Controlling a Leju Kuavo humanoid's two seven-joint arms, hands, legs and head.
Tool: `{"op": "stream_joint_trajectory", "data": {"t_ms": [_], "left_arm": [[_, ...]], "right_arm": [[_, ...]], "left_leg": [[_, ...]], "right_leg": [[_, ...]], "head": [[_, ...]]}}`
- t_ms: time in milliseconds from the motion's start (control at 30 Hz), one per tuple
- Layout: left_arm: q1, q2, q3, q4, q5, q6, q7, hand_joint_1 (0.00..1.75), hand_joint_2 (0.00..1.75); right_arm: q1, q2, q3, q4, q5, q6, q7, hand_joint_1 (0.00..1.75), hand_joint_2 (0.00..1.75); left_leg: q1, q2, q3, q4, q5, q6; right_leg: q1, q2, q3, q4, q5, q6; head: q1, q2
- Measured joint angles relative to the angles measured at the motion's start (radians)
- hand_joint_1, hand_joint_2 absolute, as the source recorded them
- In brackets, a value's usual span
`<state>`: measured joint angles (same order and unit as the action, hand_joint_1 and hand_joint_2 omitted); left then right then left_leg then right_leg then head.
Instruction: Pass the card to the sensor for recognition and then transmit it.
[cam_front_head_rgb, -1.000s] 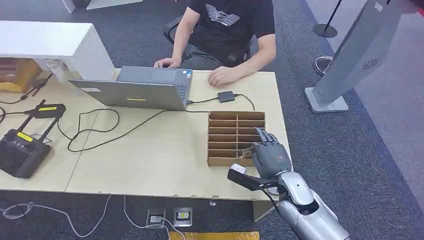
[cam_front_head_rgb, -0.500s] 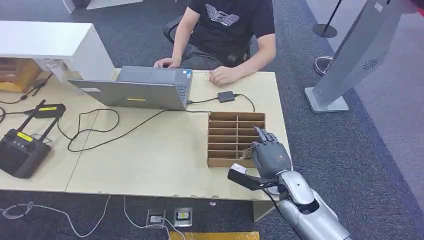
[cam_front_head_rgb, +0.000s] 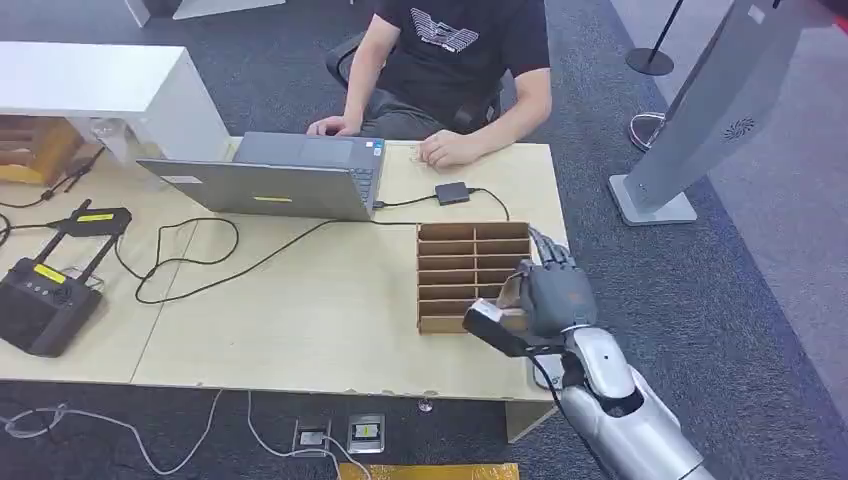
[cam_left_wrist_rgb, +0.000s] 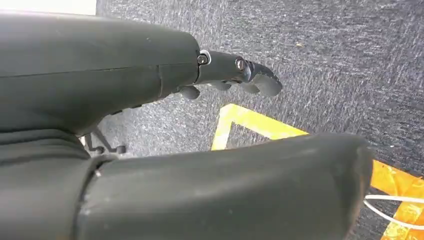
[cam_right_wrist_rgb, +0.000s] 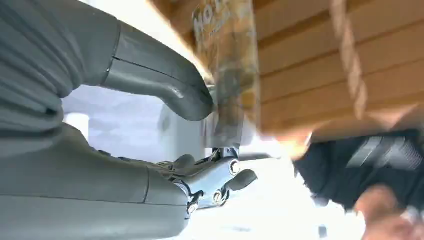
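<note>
The right hand (cam_front_head_rgb: 553, 296) sits at the near right corner of the brown cardboard slotted organiser (cam_front_head_rgb: 472, 275), which lies flat on the light wooden table (cam_front_head_rgb: 330, 310) towards its right end. In the right wrist view the thick grey thumb (cam_right_wrist_rgb: 165, 85) presses a tan, printed card (cam_right_wrist_rgb: 227, 75) against the darker fingers (cam_right_wrist_rgb: 225, 180) — the card is pinched and stands on edge, right beside the organiser's ribbed slots. In the head view the card shows as a pale sliver (cam_front_head_rgb: 511, 292) at the hand's left side, over the nearest compartments on the right; whether its lower edge touches the cardboard cannot be told.

The left hand (cam_left_wrist_rgb: 150, 115) hangs over dark grey carpet (cam_left_wrist_rgb: 350, 60) with a yellow floor marking (cam_left_wrist_rgb: 250, 122) below it. Its fingers (cam_left_wrist_rgb: 250, 77) stretch out apart from the thumb, and it holds nothing.

Farther along the table, a small black sensor box (cam_front_head_rgb: 452, 193) lies just beyond the organiser, its black cable (cam_front_head_rgb: 250, 262) looping left across the tabletop. A grey open laptop (cam_front_head_rgb: 275, 178) stands at the far edge, and a person in a black T-shirt (cam_front_head_rgb: 450, 40) sits behind it with one hand (cam_front_head_rgb: 443, 151) resting on the table near the sensor. On the far left lie a black handheld controller (cam_front_head_rgb: 40, 300) with a yellow label and a black antenna unit (cam_front_head_rgb: 95, 221) — both well apart from the organiser. A grey slanted floor stand (cam_front_head_rgb: 700, 120) rises on the carpet to the right of the table.
</note>
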<state>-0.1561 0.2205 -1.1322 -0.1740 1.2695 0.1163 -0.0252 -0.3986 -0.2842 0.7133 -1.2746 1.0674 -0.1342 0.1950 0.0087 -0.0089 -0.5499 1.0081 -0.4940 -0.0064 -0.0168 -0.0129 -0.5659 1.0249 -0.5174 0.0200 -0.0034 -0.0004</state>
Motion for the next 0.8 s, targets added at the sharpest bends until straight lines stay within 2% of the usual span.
{"op": "stream_joint_trajectory", "data": {"t_ms": [167,267,533,600,800], "left_arm": [[0.0,0.007,-0.01,0.0,-0.004,-0.005,-0.015,0.0,0.0],[0.0,0.008,-0.018,0.0,-0.008,-0.009,-0.018,0.0,0.0],[0.0,0.008,-0.025,0.0,-0.014,-0.012,-0.015,0.0,0.0],[0.0,0.01,-0.029,0.0,-0.014,-0.012,-0.015,0.0,0.0],[-0.001,0.012,-0.046,0.0,-0.027,-0.008,-0.015,0.0,0.0]], "right_arm": [[-0.089,0.0,-0.115,-0.146,0.017,0.074,-0.021,1.75,1.75],[-0.109,0.005,-0.171,-0.192,0.006,0.066,-0.037,1.75,1.75],[-0.093,0.027,-0.219,-0.218,-0.065,0.015,-0.043,1.75,1.75],[-0.092,0.032,-0.223,-0.207,-0.061,-0.019,-0.051,1.75,1.75],[-0.161,0.051,-0.233,-0.038,-0.011,-0.146,-0.077,1.75,1.75]], "left_leg": [[0.0,0.0,0.001,0.0,0.0,0.0],[0.0,-0.001,0.001,0.0,0.001,0.0],[0.0,-0.001,0.001,0.0,0.001,0.0],[0.0,-0.001,0.0,0.0,0.001,0.0],[0.0,-0.001,0.0,0.0,0.001,0.0]], "right_leg": [[0.0,0.0,0.0,0.0,0.0,0.0],[0.0,-0.001,0.001,0.0,0.0,0.0],[0.0,0.0,0.0,0.0,0.0,0.0],[0.0,0.0,0.0,0.0,0.0,0.0],[0.0,0.0,0.001,0.0,0.0,0.0]], "head": [[0.0,0.0],[-0.001,0.0],[-0.001,0.0],[-0.001,0.0],[0.0,0.0]]}}
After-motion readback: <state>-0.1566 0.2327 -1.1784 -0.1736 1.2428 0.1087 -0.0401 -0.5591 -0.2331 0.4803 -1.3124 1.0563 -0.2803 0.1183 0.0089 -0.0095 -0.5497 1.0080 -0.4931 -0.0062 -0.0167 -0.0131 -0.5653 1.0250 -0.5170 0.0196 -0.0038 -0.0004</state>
